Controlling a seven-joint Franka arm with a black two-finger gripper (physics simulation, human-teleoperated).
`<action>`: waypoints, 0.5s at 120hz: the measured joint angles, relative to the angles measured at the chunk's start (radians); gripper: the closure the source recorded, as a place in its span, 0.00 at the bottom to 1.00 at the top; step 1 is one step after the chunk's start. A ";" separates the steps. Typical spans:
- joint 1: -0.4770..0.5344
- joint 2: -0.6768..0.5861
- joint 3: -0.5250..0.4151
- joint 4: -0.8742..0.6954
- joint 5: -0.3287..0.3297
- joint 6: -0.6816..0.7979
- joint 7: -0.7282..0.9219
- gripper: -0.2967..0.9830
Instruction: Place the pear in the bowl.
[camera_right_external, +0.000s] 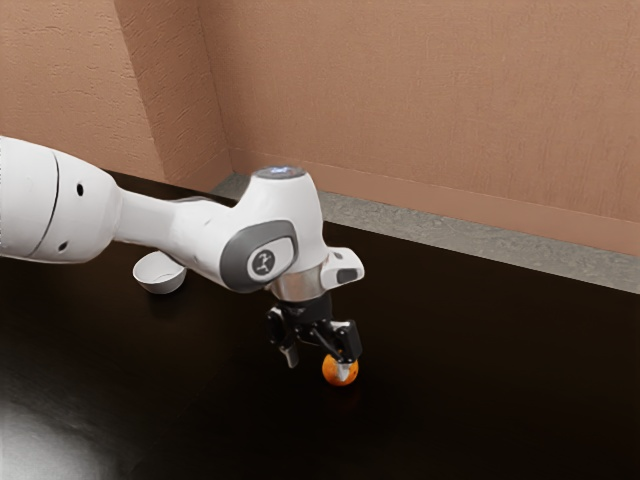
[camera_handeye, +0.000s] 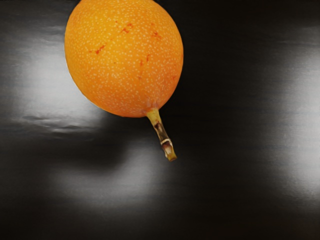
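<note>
My gripper (camera_right_external: 317, 368) is low over the dark table, its two fingers spread apart and open. The orange pear (camera_right_external: 340, 371) lies on the table at the finger on the exterior view's right, which partly covers it; whether they touch I cannot tell. In the wrist view the pear (camera_handeye: 124, 57) appears round and speckled, with a short brown stem pointing away from its body. A white bowl (camera_right_external: 160, 272) stands upright on the table toward the exterior view's left, beside the arm and well apart from the pear.
The dark glossy table (camera_right_external: 480, 370) stretches to the exterior view's right. Its far edge runs in front of a grey floor strip and a brown wall (camera_right_external: 420, 110). The arm's forearm passes above the table near the bowl.
</note>
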 joint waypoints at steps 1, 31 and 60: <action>0.000 0.002 0.000 0.000 0.000 0.002 -0.001 0.23; 0.007 0.106 0.006 0.065 -0.003 0.053 -0.024 0.23; 0.022 0.172 0.035 0.122 -0.002 0.069 -0.011 0.23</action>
